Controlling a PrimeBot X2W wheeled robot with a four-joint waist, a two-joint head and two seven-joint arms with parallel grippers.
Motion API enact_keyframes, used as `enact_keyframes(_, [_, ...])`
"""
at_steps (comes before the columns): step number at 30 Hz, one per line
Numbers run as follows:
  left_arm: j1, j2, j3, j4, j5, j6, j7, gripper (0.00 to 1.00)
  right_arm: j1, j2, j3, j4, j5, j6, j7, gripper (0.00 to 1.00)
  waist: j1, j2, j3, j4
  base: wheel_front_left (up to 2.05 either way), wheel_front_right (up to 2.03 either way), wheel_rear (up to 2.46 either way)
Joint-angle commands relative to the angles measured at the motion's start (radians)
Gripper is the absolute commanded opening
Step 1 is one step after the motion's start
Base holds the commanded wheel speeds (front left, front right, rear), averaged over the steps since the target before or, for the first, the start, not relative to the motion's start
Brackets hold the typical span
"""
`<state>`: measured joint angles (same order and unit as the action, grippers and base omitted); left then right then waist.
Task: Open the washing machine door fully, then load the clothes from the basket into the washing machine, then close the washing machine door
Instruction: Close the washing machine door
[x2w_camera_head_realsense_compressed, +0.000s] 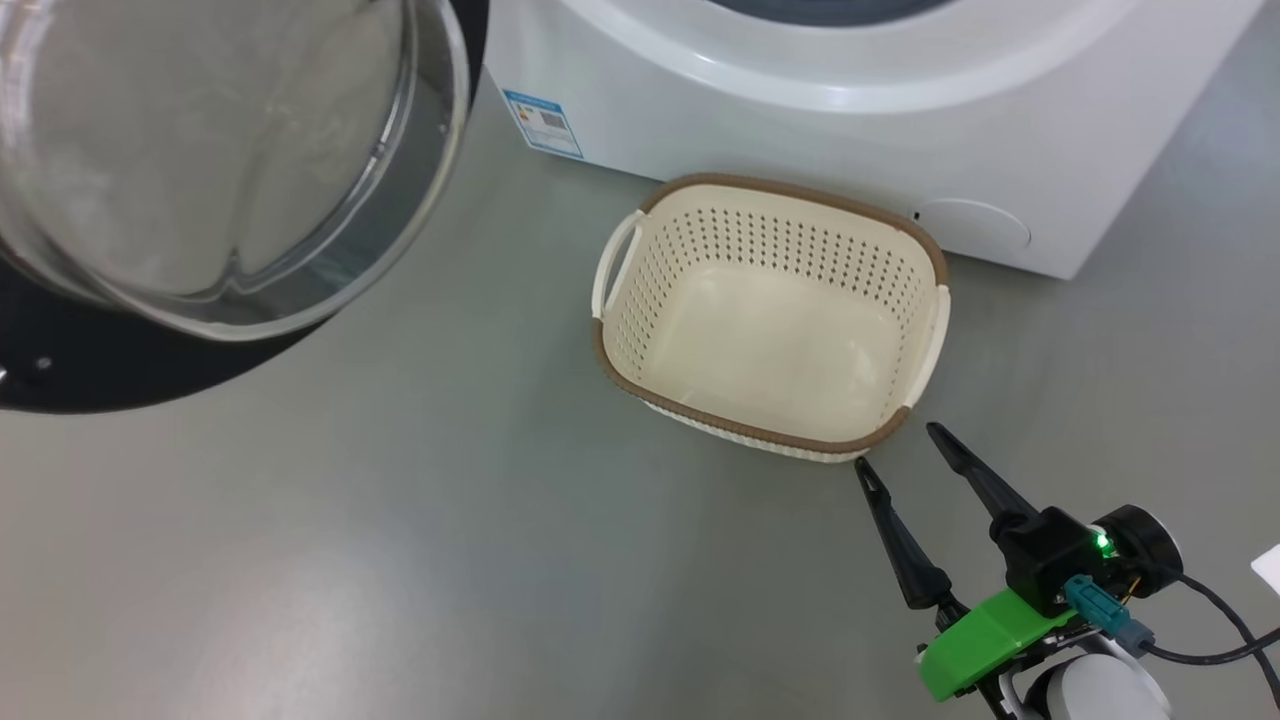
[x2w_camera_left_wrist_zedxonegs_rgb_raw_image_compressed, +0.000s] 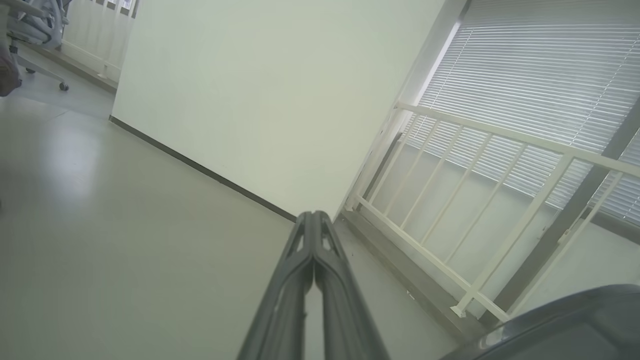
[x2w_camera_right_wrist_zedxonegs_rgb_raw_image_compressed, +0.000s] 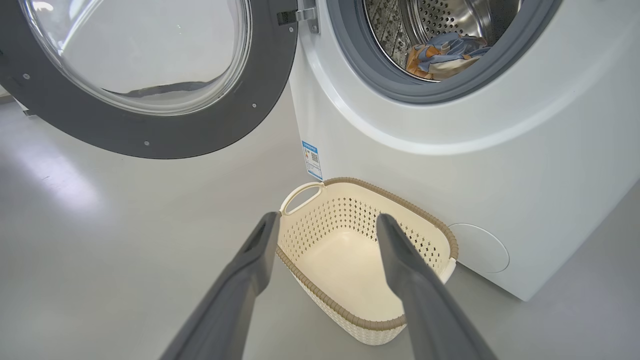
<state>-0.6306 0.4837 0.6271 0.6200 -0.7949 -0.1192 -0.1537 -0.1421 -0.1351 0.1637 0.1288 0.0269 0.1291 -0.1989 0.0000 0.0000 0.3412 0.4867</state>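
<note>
1. Now the basket (x2w_camera_head_realsense_compressed: 780, 235) is seen empty on the floor (x2w_camera_head_realsense_compressed: 400, 560), just in front of the machine (x2w_camera_right_wrist_zedxonegs_rgb_raw_image_compressed: 450, 165), and the clothes (x2w_camera_right_wrist_zedxonegs_rgb_raw_image_compressed: 445, 52) lie inside the drum (x2w_camera_right_wrist_zedxonegs_rgb_raw_image_compressed: 450, 20); loading is judged done, and only the closing of the door (x2w_camera_right_wrist_zedxonegs_rgb_raw_image_compressed: 150, 142) is left
2. The door is swung wide to the left of the opening, held by the hinge (x2w_camera_right_wrist_zedxonegs_rgb_raw_image_compressed: 300, 15) at the machine's left edge
3. The right gripper (x2w_camera_head_realsense_compressed: 896, 445) is held with its jaws spread wide and nothing between them, just beside the basket's near right corner; the left gripper (x2w_camera_left_wrist_zedxonegs_rgb_raw_image_compressed: 314, 215) is pressed together, empty, and aimed at a wall (x2w_camera_left_wrist_zedxonegs_rgb_raw_image_compressed: 275, 100) and a railing (x2w_camera_left_wrist_zedxonegs_rgb_raw_image_compressed: 500, 200)
4. The door is best pushed on its black rim, at the side far from the hinge and not on the glass, and followed round its arc until the latch is felt to catch; the clothes should first be checked to be clear of the seal
5. Bare floor is left open to the left and in front, so room is there for the arm to be brought behind the door
6. The basket stands under the opening; the door's lower rim is judged to pass above it, though this cannot be told for sure, so its brown rim should be kept clear of
</note>
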Motion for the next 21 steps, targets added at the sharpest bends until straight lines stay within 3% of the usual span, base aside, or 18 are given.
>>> enact_keyframes(1, [-0.007,0.089,0.022,-0.009,0.007,-0.001,0.006,0.0,-0.001,0.006,0.026,-0.028,-0.013,0.002,0.001,1.0,0.0,0.0,0.03,-0.031,0.0,0.0,0.0])
enact_keyframes(10, [-0.237,0.185,0.168,0.354,-0.251,-0.001,0.206,0.0,-0.014,0.004,0.021,-0.052,-0.018,0.002,0.007,1.0,0.0,0.0,0.064,-0.09,0.0,0.0,0.0])
enact_keyframes(15, [-0.297,0.233,0.221,0.474,-0.326,0.001,0.279,0.0,-0.025,0.006,0.024,-0.051,-0.017,0.002,0.001,1.0,0.0,0.0,0.076,-0.11,0.0,0.0,0.0])
enact_keyframes(21, [-0.333,0.254,0.211,0.558,-0.339,0.0,0.349,0.0,-0.034,0.006,0.026,-0.041,-0.015,0.002,-0.005,1.0,0.0,0.0,0.08,-0.123,0.0,0.0,0.0])
